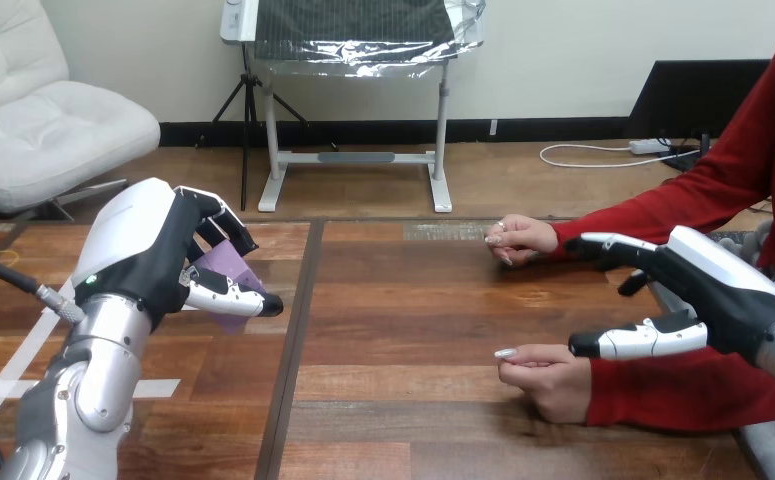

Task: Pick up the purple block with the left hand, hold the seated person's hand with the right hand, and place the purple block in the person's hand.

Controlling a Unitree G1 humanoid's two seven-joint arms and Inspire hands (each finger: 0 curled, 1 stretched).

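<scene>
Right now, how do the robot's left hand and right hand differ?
The left hand is curled round the purple block; the right hand is open and holds nothing. The left hand is at the left of the table, apart from the person; the right hand is at the right, close to the person's far hand and near hand. Both are black with white shells.

One purple block [229, 266], two robot hands [158, 255] [708, 295]

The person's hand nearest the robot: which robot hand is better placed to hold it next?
Right. The black-and-white right hand is open, just beside the person's near hand. The left hand is across the wooden table, curled round the small purple block.
</scene>
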